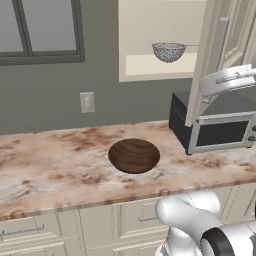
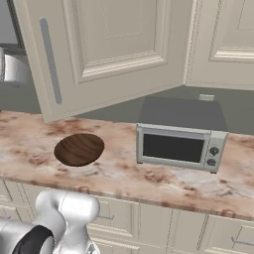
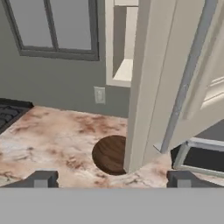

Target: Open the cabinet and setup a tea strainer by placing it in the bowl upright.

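One tea strainer (image 1: 169, 51), a grey speckled mesh cup, sits upright on the pale shelf inside the cabinet (image 1: 160, 64), toward the right of the opening, with a thin handle pointing right. The cabinet door (image 1: 210, 55) is swung open toward the near side; in the left base view it shows almost edge-on at the right of the opening, and in the right base view its raised-panel face fills the upper left with the long grey bar handle (image 2: 50, 60) running down its left part. In the hand view the door's edge stands upright in the middle, with the bar handle just to its right.

Below the cabinet, the dark brown wooden bowl (image 1: 134, 155) rests on the marbled countertop (image 1: 55, 160), near the middle of the counter and left of the toaster oven (image 1: 215, 125). The bowl holds nothing. In the hand view the door edge hides its right part.

At the bottom of the hand view the gripper (image 3: 112, 180) has its two dark fingertips (image 3: 41, 179) set far apart, with nothing between them; the door edge and bowl lie beyond the gap. The hand's white and grey body shows near the door in the left base view.

On the grey wall left of the cabinet are a wall outlet (image 1: 87, 102) and a window (image 1: 40, 30). Cream drawers (image 1: 35, 232) with horizontal handles run under the counter's near edge. A dark stovetop (image 3: 11, 111) shows at the far left of the hand view.
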Motion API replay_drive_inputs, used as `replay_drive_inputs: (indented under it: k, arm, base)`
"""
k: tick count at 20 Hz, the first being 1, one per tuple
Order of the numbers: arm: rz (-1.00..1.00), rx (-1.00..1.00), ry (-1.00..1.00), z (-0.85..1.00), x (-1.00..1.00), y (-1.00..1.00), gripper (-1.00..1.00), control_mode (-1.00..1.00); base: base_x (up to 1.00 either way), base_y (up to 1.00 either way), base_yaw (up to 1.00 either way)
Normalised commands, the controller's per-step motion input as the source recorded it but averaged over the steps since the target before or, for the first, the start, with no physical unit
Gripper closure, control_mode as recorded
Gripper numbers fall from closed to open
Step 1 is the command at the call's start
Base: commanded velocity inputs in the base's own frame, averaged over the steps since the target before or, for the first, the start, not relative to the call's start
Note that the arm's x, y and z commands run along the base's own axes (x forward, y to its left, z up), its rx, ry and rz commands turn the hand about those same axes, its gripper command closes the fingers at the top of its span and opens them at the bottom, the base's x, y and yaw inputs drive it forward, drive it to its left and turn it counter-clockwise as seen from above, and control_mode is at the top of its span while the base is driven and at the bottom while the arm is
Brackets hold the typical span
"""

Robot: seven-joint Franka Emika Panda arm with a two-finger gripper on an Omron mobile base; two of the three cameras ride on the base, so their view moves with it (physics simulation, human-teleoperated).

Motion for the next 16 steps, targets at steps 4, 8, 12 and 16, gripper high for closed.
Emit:
replay_drive_inputs:
  k: [4, 8, 12, 16]
  arm:
    - [0.00, -0.45, 0.21, 0.02, 0.00, 0.98, -1.00, -1.00]
    - [-0.02, -0.50, 0.31, -0.01, 0.02, 0.81, -1.00, -1.00]
    - [-0.04, -0.55, 0.34, -0.15, 0.24, 0.51, -1.00, -1.00]
    - [-0.08, -0.51, 0.27, -0.62, 0.24, 0.03, -1.00, -1.00]
  base:
    - [0.00, 0.00, 0.00]
    - [0.00, 0.00, 0.00]
    - [0.00, 0.00, 0.00]
    - [0.00, 0.00, 0.00]
